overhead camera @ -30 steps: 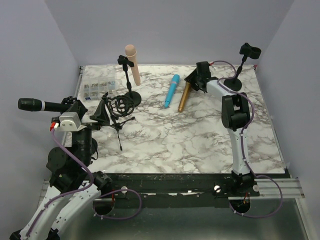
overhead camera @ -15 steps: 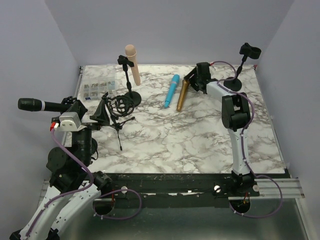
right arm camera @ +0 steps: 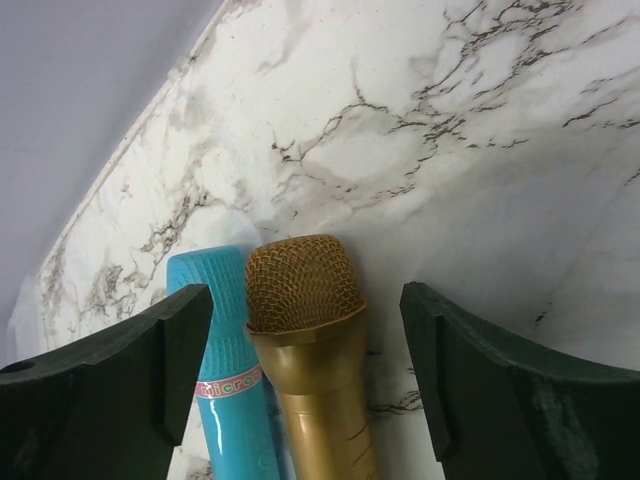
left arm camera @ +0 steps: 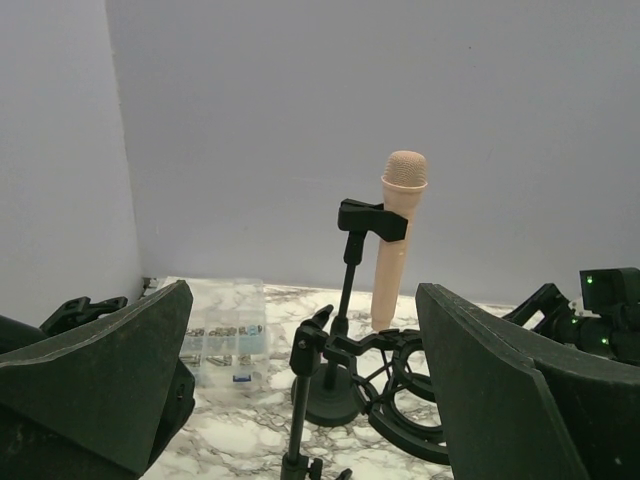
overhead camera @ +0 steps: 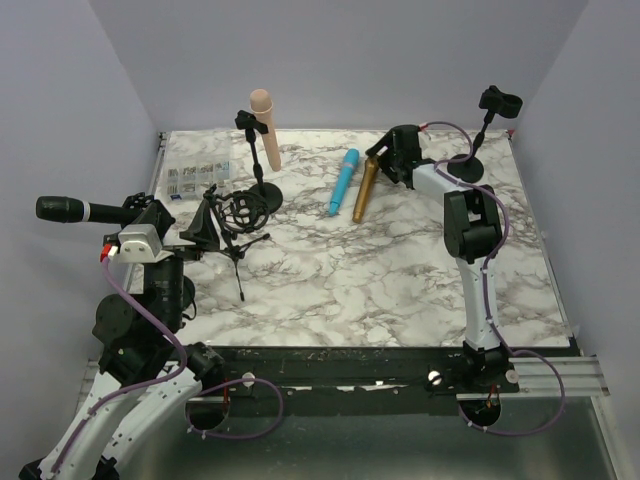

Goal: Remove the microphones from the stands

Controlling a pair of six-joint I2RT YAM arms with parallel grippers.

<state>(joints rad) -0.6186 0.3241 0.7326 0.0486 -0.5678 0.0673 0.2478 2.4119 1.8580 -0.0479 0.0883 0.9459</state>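
right end effector [right arm camera: 305, 300] stood open, its fingers clear on either side of the gold microphone [right arm camera: 312, 400], which lay flat on the counter [overhead camera: 400, 280] just beside a blue microphone [overhead camera: 343, 182]. i noted the left end effector [left arm camera: 302, 295] spread wide, holding nothing. the beige microphone [left arm camera: 396, 240] sat upright in the clip of its stand [left arm camera: 347, 290] at the back left. a second stand [overhead camera: 499, 101] stood at the back right corner.
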